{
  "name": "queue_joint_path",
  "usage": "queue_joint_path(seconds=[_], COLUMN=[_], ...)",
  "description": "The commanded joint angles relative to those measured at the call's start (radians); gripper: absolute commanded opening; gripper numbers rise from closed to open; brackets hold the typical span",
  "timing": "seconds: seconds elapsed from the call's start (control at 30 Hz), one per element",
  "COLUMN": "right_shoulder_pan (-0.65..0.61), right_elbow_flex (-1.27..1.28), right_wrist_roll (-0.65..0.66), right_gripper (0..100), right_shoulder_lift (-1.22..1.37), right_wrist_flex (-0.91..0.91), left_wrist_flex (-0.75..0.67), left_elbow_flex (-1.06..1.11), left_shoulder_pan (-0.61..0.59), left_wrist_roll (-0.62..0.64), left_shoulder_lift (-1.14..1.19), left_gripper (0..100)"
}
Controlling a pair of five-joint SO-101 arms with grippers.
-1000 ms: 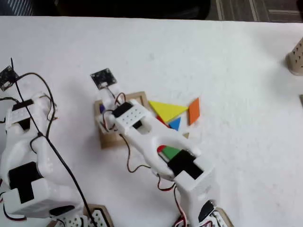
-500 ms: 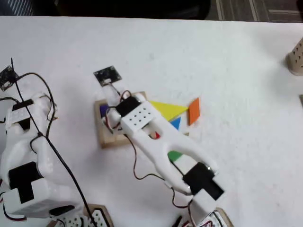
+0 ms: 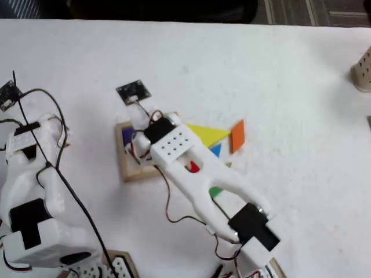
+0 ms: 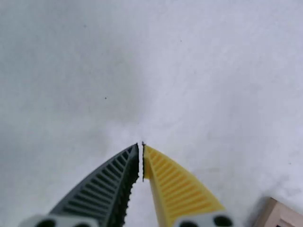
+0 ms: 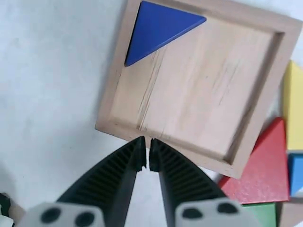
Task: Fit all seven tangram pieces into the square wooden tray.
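The square wooden tray [image 5: 113, 92] holds one blue triangle [image 5: 156, 26] in a corner; the rest of its floor is bare wood. My right gripper [image 5: 146, 152] is shut and empty, its tips over the tray's rim on the side away from the blue triangle. Just outside the tray lie a red triangle [image 5: 265, 165], a yellow piece [image 5: 294, 99], a small blue piece [image 5: 296, 172] and a green piece [image 5: 260, 213]. In the high view the right arm [image 3: 174, 145] lies across the tray [image 3: 130, 171], with the yellow triangle [image 3: 206, 134] and an orange parallelogram [image 3: 237, 136] beside it. My left gripper [image 4: 141, 147] is shut over bare table.
The left arm [image 3: 29, 174] sits folded at the table's left edge with black cables around it. A wooden corner [image 4: 279, 215] lies near the left gripper. A pale perforated object [image 3: 362, 69] stands at the far right. White tabletop stretches behind the tray.
The right arm has stretched out, its wrist shifting a little right and away and its elbow dropping toward the front edge. More of the tray's left side shows. The left arm kept still.
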Motion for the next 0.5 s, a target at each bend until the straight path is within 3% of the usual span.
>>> queue_joint_path(seconds=[0.0,0.47], right_shoulder_pan=[-0.024,-0.064], right_elbow_flex=[-0.041,-0.041], right_wrist_roll=[0.011,0.012], right_gripper=[1.8,1.8], right_shoulder_lift=[-0.058,-0.058], right_wrist_flex=[0.025,0.130], left_wrist_flex=[-0.020,-0.020], left_elbow_flex=[-0.034,-0.034], left_shoulder_pan=[-0.005,-0.005], left_wrist_roll=[0.003,0.003], left_shoulder_lift=[-0.002,-0.002], left_gripper=[5,5])
